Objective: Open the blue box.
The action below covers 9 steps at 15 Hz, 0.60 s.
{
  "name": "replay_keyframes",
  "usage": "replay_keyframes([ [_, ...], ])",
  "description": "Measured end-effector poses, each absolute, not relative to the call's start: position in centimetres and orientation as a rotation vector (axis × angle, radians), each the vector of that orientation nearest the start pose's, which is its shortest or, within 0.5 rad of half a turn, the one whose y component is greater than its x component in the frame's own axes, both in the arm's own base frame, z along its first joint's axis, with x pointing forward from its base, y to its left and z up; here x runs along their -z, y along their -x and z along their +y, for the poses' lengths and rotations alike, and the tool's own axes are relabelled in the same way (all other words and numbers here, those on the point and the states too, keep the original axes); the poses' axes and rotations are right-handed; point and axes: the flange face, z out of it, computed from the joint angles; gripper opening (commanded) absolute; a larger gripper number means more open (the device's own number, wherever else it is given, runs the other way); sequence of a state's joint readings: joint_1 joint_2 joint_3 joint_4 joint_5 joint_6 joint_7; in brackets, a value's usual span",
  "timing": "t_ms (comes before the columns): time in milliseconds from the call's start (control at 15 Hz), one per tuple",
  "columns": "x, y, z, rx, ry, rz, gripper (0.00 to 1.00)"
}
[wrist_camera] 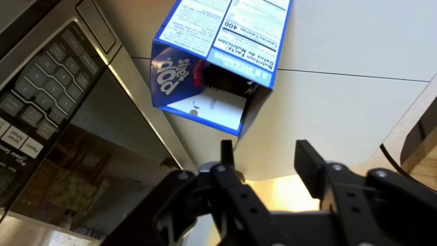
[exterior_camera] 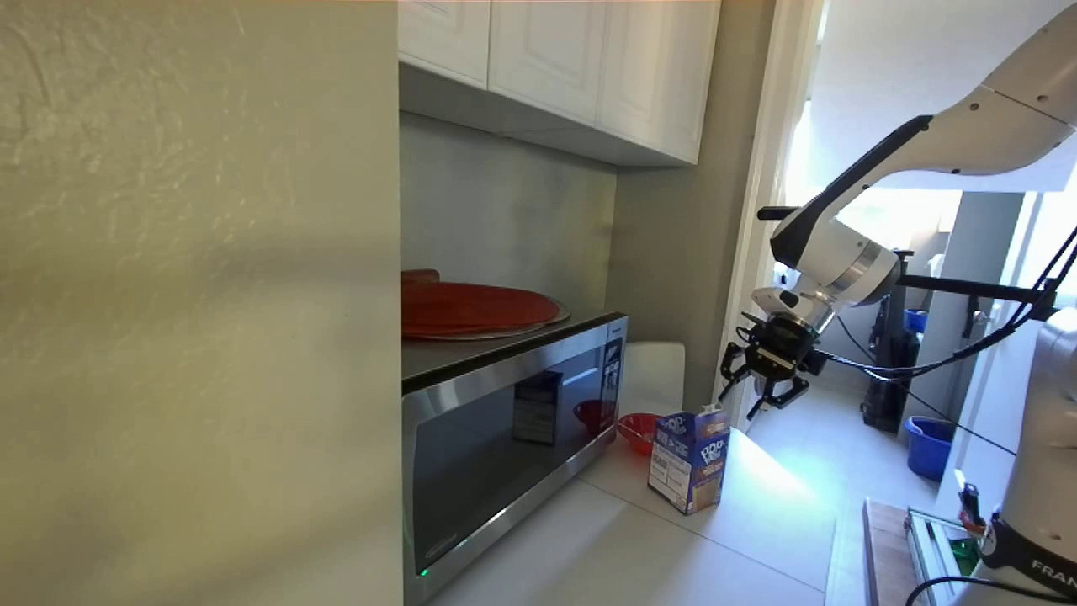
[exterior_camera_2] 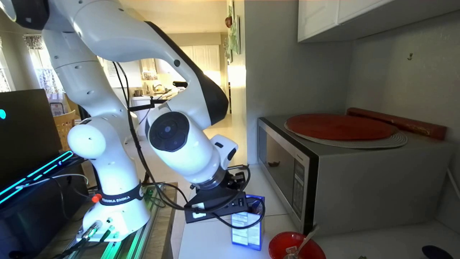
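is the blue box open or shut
Open, at least partly: in the wrist view, the blue box has a dark gap in its top.

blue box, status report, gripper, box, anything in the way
Gripper open, nothing held. Blue box upright, dark opening in its top. Microwave and red bowl near, neither seemingly in the way.

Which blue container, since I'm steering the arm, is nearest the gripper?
The blue box, standing on the white counter near the microwave, is closest to the gripper; the blue bucket is farther away, down on the floor.
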<state>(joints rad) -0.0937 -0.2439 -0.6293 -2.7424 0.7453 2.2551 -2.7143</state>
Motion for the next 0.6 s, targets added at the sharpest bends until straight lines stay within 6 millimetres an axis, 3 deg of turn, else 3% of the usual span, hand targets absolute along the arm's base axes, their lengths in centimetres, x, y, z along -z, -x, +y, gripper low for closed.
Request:
replay_keyframes([
  [133, -26.6, -29.0, -21.8, 0.967, 2.084, -1.810, 0.96],
  [200, -26.6, -28.8, -22.1, 0.955, 2.112, -1.781, 0.99],
  [400, -27.9, -29.2, -23.3, 0.884, 2.308, -1.643, 1.00],
  [600, -29.9, -29.9, -23.4, 0.810, 2.488, -1.485, 1.00],
])
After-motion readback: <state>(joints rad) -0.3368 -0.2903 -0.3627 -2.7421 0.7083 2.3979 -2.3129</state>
